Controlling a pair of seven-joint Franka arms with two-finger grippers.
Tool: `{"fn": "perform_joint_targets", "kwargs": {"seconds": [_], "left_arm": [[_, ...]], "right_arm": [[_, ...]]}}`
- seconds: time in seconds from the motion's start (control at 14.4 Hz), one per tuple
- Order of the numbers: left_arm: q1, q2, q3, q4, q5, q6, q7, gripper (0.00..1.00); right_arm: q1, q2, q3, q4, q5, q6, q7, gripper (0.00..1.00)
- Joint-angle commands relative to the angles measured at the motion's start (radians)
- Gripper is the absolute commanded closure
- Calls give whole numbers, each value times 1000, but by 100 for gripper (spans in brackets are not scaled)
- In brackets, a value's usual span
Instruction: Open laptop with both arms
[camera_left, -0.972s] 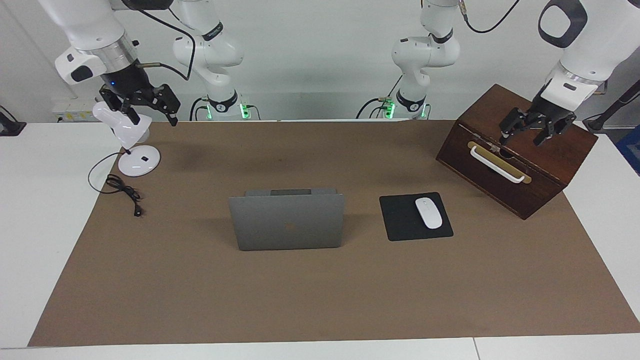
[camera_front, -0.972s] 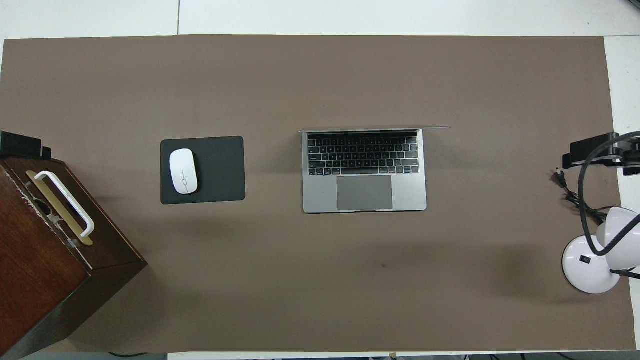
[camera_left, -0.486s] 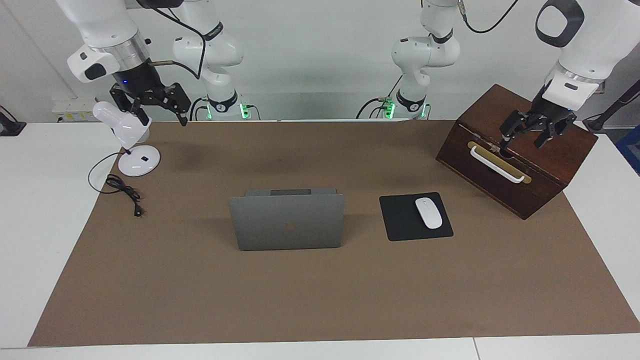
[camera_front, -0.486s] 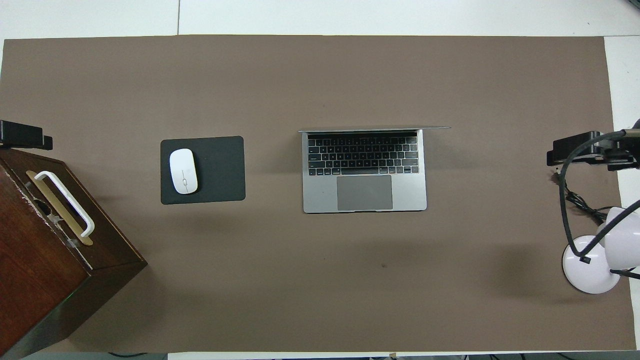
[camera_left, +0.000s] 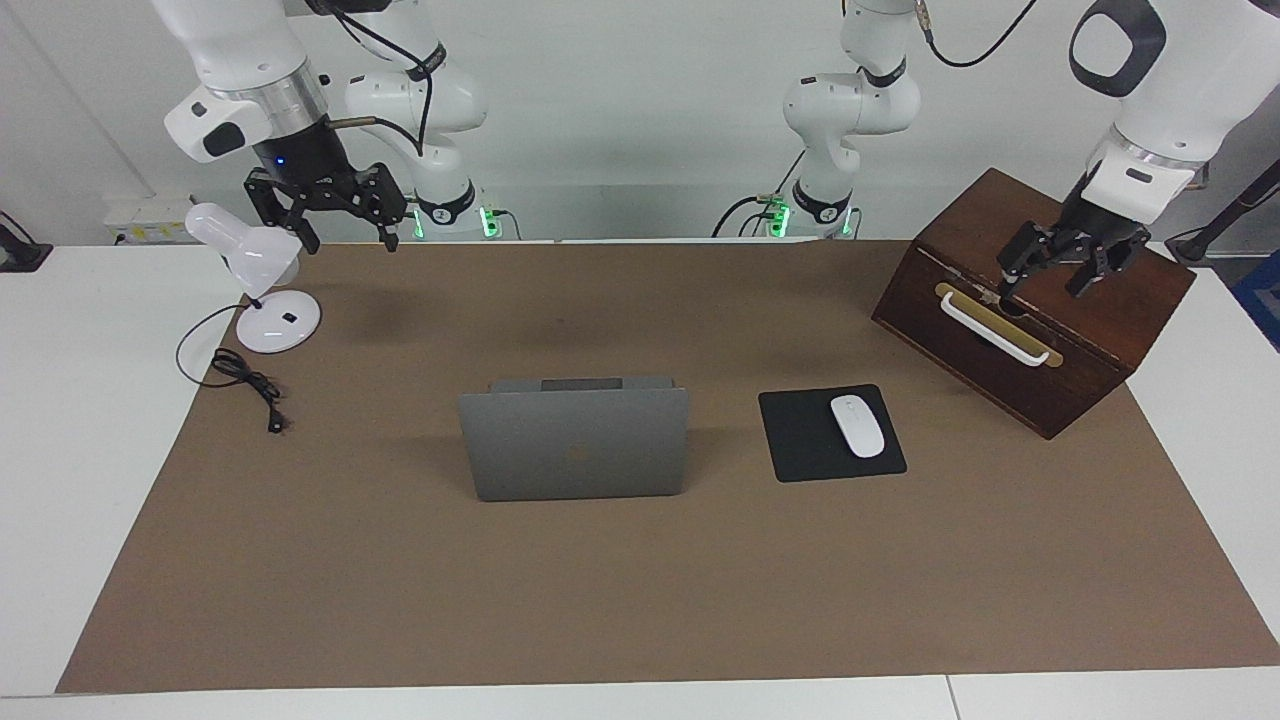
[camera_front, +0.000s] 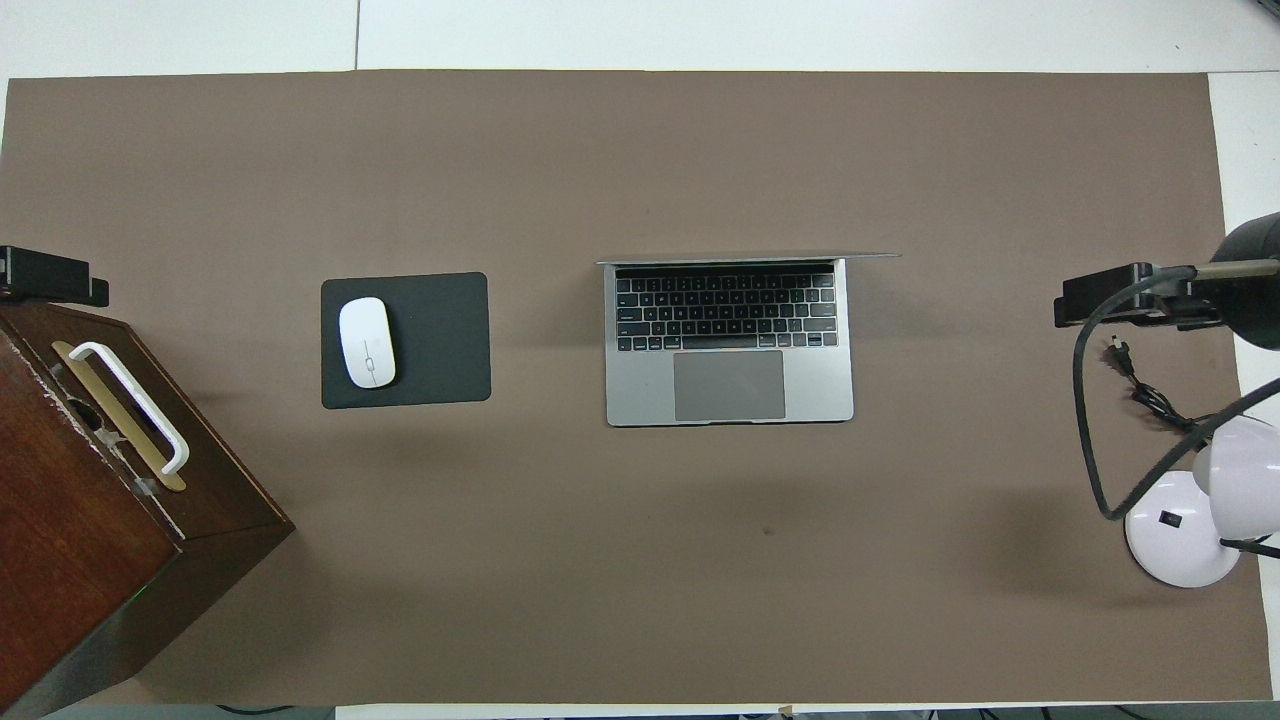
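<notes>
The laptop (camera_left: 575, 442) stands open in the middle of the brown mat (camera_left: 640, 600), its lid upright. The right gripper (camera_left: 345, 215) hangs with jaws wide beside the lamp (camera_left: 262, 275). The left gripper (camera_left: 1050, 268), jaws seemingly spread, hovers over the wooden box (camera_left: 1040, 340).

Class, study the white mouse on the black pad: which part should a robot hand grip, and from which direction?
Grip the white mouse across its long flanks, coming straight down. It lies flat on the mouse pad, low and domed, with its narrow width the only easy span; nothing crowds it.
</notes>
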Motion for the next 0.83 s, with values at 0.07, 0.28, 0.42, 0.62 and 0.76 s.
{"fn": "perform_joint_targets", "kwargs": {"seconds": [0.07, 0.28, 0.42, 0.62, 0.76], "left_arm": [[-7, 2, 5, 20, 29, -30, -18, 0], [-7, 2, 5, 20, 28, -30, -18, 0], [-7, 2, 6, 20, 29, -33, -18, 0], [-13, 2, 8, 21, 70, -82, -19, 0], [-18, 2, 5, 21, 108, -79, -18, 0]], "right_arm": [[-5, -2, 5, -11, -41, 18, 17, 0], [-13, -1, 6, -11, -39, 18, 15, 0], [-16, -1, 5, -11, -39, 32, 15, 0], [-23, 1, 5, -11, -39, 33, 15, 0], [-24, 1, 5, -13, -38, 33, 17, 0]]}}
